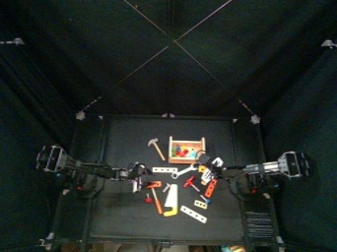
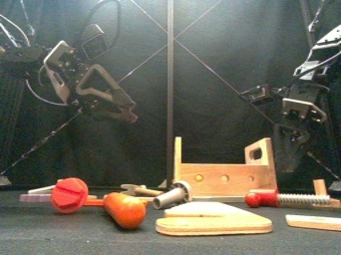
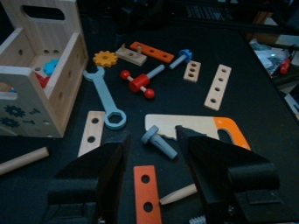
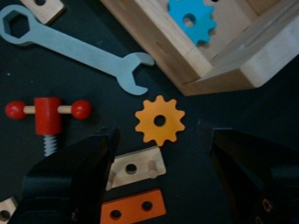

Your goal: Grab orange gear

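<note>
The orange gear [image 4: 160, 121] lies flat on the black table, beside the open side of the wooden toolbox [image 4: 222, 48]. My right gripper [image 4: 162, 179] hangs open right over it, one jaw on each side, not touching. The gear also shows in the left wrist view [image 3: 107, 59], next to the toolbox [image 3: 35, 66]. My left gripper [image 3: 158, 188] is open and empty, left of a wooden saw with an orange handle [image 3: 201, 129]. In the top view the right gripper [image 1: 211, 170] is just right of the toolbox [image 1: 188, 150], and the left gripper [image 1: 138, 177] is at the table's left.
A blue wrench [image 4: 70, 48], a red bolt [image 4: 45, 114], a small wooden plate [image 4: 131, 168] and an orange strip [image 4: 135, 210] lie close around the gear. A blue gear [image 4: 191, 17] sits in the toolbox. A grey bolt [image 3: 158, 140] and wooden strips [image 3: 219, 86] lie mid-table.
</note>
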